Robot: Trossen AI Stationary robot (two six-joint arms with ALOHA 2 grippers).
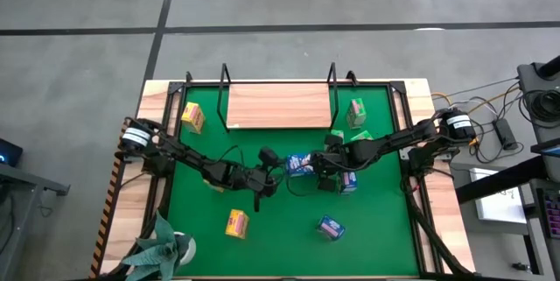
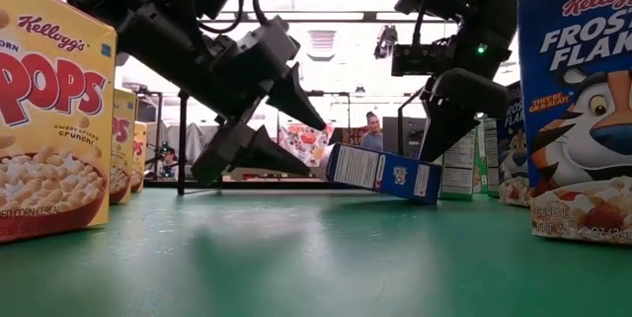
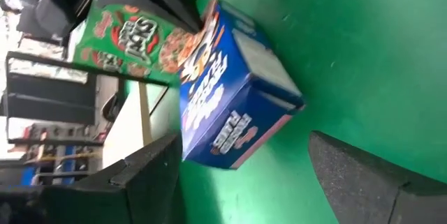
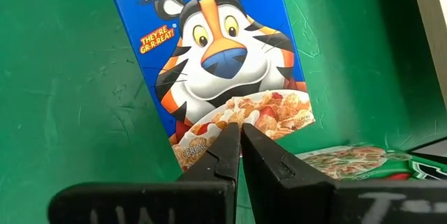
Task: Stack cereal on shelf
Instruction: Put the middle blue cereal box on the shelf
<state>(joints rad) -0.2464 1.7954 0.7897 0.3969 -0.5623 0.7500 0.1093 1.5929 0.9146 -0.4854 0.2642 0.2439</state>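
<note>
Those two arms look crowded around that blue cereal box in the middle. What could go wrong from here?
The blue box lies tilted between the open left gripper and the shut right gripper, so the arms might bump. The left fingers may push the box away instead of gripping it. The wooden shelf is bare; a green box beside it could get knocked.

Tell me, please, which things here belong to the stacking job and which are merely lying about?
Job: wooden shelf; yellow boxes; green boxes; blue boxes; left gripper; right gripper.
Lying about: plant; cables.
</note>
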